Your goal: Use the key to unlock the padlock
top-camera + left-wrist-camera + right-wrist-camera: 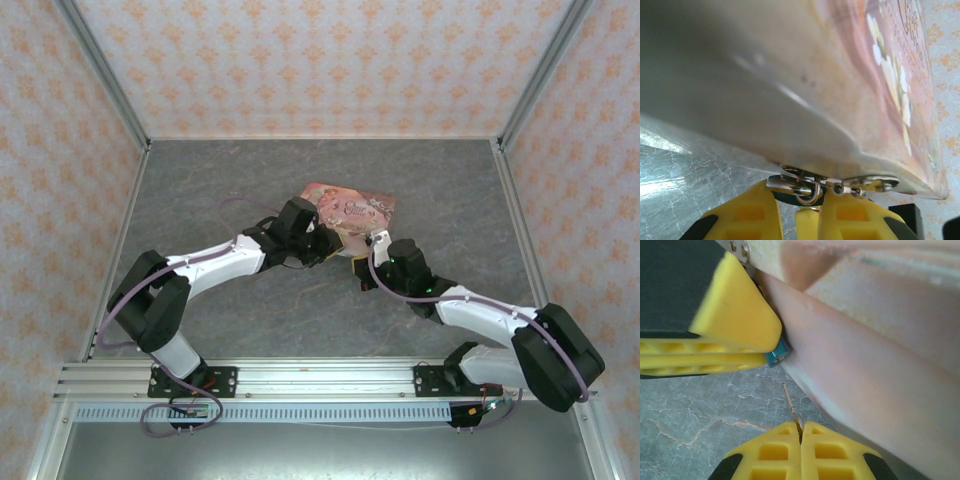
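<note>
Padlock [777,357]: teal body, sitting clamped between the left gripper's [796,202] narrowly set yellow fingers [735,320], pressing against the pink tin's [865,370] side. Key [790,405]: thin brassy blade, standing out of the right gripper [801,432], which I am seeing squeezed fully closed on it. Its tip is pointing toward the padlock, just beside it, a gap showing between them. Table [695,415]: grey marbled, lying underneath.

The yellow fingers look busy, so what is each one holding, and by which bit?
The right gripper pinches the key by its near end, the shaft sticking out. The left gripper clamps the padlock by its blue body, beside the pink tin.
</note>
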